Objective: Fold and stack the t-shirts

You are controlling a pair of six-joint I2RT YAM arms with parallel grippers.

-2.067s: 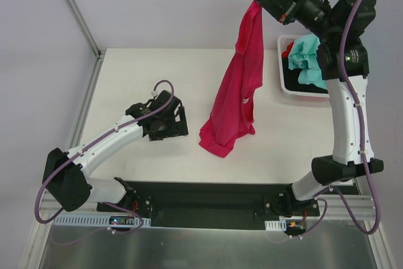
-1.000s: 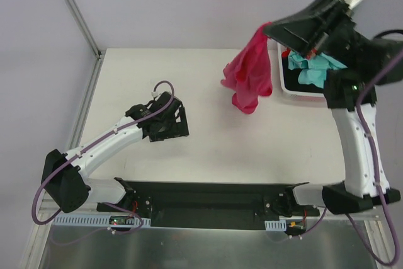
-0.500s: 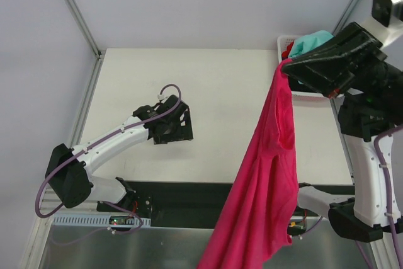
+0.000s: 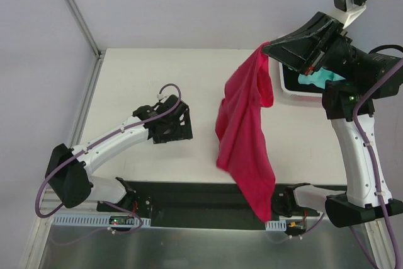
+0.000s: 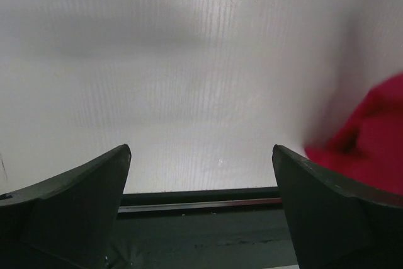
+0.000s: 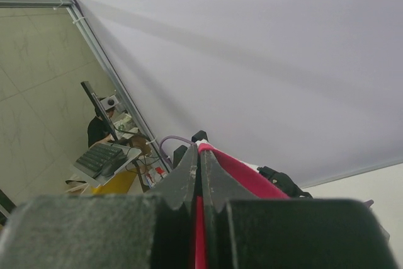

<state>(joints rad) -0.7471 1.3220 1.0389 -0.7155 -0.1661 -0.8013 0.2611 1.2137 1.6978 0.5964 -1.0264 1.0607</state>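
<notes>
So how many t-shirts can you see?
2. The pink t-shirt hangs from the right jaws, shut on it; the teal t-shirt lies in the white basket. More may be hidden there.

right hand (image 4: 269, 48) high, pinching dangling magenta t-shirt (image 4: 242, 137) | left hand (image 4: 171, 124) open over table (image 4: 126, 80)

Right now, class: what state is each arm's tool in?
Left tool: open, holding nothing.
Right tool: shut on the magenta t-shirt.
</notes>
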